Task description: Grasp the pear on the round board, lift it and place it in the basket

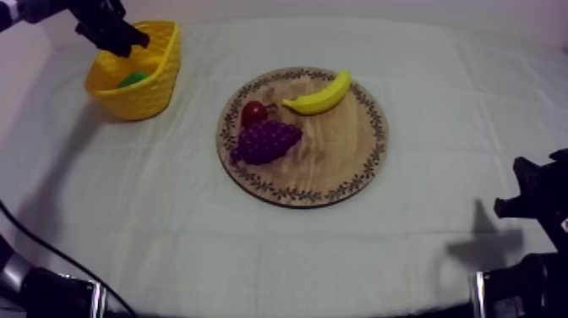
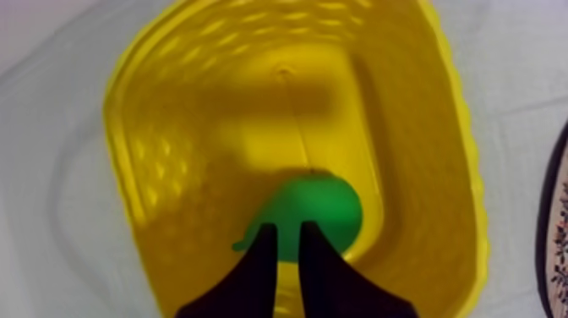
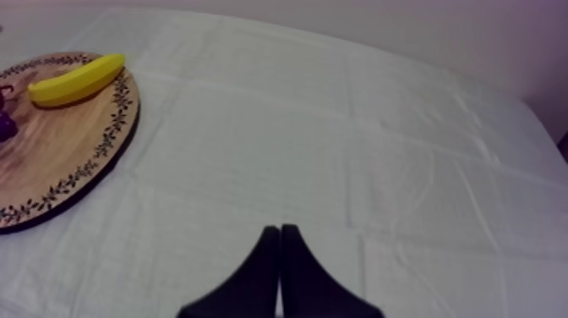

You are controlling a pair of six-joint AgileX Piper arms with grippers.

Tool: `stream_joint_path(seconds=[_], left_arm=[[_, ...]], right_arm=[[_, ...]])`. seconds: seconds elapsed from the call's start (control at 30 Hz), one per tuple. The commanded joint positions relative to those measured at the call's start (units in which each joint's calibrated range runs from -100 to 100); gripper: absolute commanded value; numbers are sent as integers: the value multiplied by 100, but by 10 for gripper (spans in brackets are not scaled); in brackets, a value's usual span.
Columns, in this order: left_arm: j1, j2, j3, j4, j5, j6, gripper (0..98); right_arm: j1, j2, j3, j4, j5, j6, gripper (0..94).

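The pear (image 2: 317,211) lies on the floor of the yellow basket (image 2: 169,152) — the left hand (image 2: 287,227) hangs just over it, fingers slightly spread, gripping nothing. The right hand (image 3: 280,229) — pressed together — sits low over the table (image 3: 380,169).

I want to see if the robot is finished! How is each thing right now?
pear: lying inside the yellow basket, not gripped.
yellow basket: upright, holding the pear.
left gripper: slightly open, above the pear.
right gripper: shut on nothing, over the cloth.
wooden board: flat, carrying three fruits.
banana: lying on the board.
bunch of grapes: lying on the board.
small red fruit: on the board, beside the grapes.
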Motion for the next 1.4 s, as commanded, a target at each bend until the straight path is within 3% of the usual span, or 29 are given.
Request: stream_joint_path(seconds=[0.0,0.13,0.37,0.8,1.03,1.27,1.3,1.37], left_arm=[[-14,-1011,921,43,-473,32,14],[-148,-2406,2335,222,-1346,42,3],[-594,-5231,4995,730,-2571,-291,0],[-944,-9973,7921,1538,-2616,-845,0],[-773,-11821,9031,1598,-2508,-657,0],[-610,-12241,9838,1542,-2752,-584,0],[-590,-12254,9861,1482,-2735,-463,0],[-552,-12269,9929,1312,-2811,105,0]], right_arm=[[0,1,3,-1,2,-1,3],[0,1,3,-1,2,-1,3],[0,1,3,-1,2,-1,3],[0,1,3,-1,2,-1,3],[0,1,3,-1,2,-1,3],[0,1,3,-1,2,2,3],[0,1,3,-1,2,3,3],[0,1,3,-1,2,1,3]])
